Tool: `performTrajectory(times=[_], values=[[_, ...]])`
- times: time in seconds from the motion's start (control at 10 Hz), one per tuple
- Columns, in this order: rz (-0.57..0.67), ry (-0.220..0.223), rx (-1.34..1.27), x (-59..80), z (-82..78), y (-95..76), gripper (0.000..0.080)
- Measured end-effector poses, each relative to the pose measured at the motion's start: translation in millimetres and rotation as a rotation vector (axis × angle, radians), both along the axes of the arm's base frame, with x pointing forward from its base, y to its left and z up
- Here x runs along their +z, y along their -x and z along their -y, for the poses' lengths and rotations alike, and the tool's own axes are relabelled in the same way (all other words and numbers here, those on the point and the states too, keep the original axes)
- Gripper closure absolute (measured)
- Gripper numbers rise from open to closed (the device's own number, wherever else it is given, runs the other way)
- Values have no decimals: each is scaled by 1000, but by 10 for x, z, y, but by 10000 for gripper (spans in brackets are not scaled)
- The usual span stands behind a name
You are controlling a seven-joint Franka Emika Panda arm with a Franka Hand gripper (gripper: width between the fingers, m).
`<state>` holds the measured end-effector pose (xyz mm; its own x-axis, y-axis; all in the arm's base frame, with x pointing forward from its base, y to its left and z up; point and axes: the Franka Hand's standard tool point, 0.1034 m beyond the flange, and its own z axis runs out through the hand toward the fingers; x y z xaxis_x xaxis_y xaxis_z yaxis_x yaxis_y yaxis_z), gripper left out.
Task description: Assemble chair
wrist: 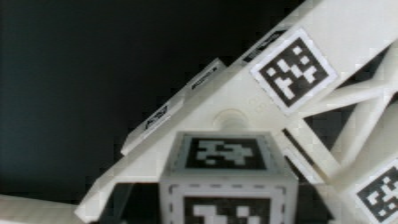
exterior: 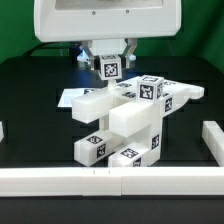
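Note:
The partly built chair stands in the middle of the black table, a blocky stack of white slabs and bars with square marker tags, and one slab juts out toward the exterior view's right. My gripper hangs just above and behind its top. It is shut on a small white tagged cube. In the wrist view the cube fills the lower middle between my gripper's jaws. The chair's tagged slabs slant beyond it.
A long plain white rail runs along the front edge, with short rail pieces at the exterior view's left and right. The marker board lies flat behind the chair. The robot body looms at the back.

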<state>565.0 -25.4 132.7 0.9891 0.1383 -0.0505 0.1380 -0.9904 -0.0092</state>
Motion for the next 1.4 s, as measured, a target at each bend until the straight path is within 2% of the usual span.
performTrajectory(times=[0.4,1.4], values=[[-8,2,2,-71,-11,59,512],[0,4,-3,-70,-14,51,512]])
